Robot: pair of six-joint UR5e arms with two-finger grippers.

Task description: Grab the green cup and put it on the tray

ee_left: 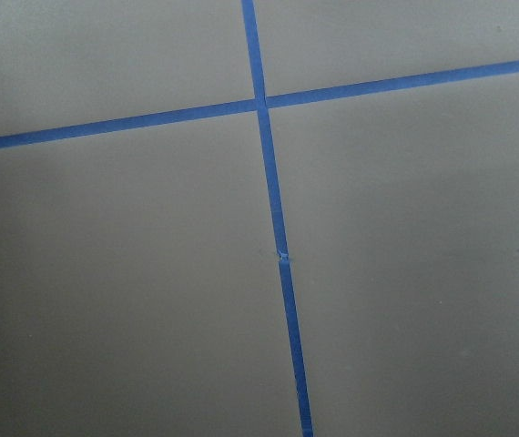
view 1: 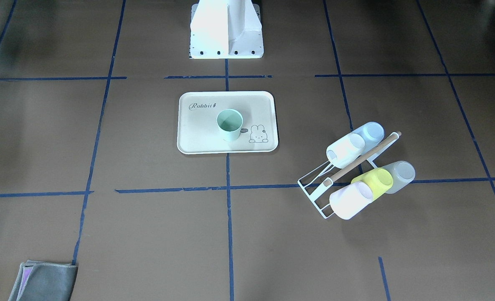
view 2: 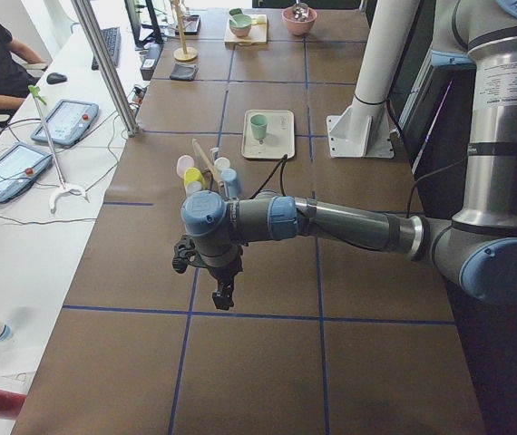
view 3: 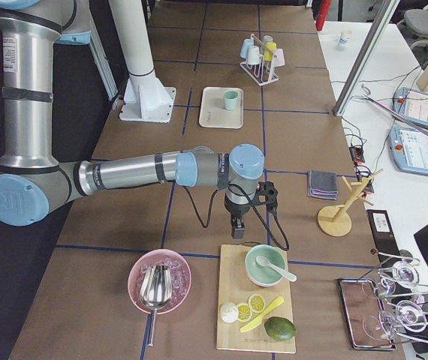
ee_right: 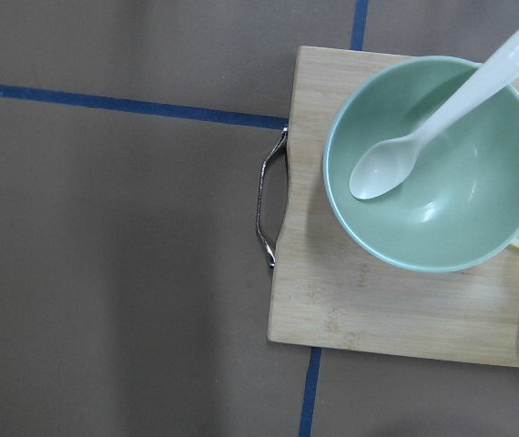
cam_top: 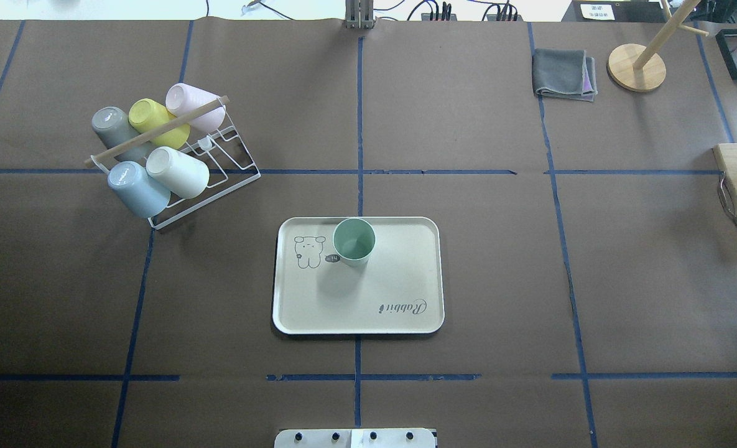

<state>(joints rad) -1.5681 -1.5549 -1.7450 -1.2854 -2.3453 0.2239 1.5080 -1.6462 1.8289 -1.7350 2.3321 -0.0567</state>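
Tape cross [ee_left: 260, 102] on bare table [ee_left: 105, 273] is all the left wrist cam shows, directly under my left jaws. They point down over the table. Only the side cam sees them, so I can't tell whether they're wide or narrow. Nothing visibly hangs from them.

Same for my right jaws: pointing down, side cam only, width unknown. Under them is the metal-handle end of a wooden board [ee_right: 369, 309], with a green bowl [ee_right: 437, 182] and a white spoon [ee_right: 442, 100] in it.

Further out, the green cup [cam_top: 354, 241] is well apart from both jaws, roughly midway between them. It stands upright, mouth up, on the tray [cam_top: 393, 280], just beside the rabbit drawing and a little to the left-jaws side of the tray's middle. A wire rack [cam_top: 219, 168] of other cups sits between my left jaws and the tray.

My read: the cup is on the tray, so the placement looks done.

If a re-grip is needed, it looks light, empty, stiff plastic with a smooth tapered wall, so likely slippery. I'd pinch the rim, one finger inside and one outside, or squeeze across the upper wall with moderate force. It looks easy to tip.
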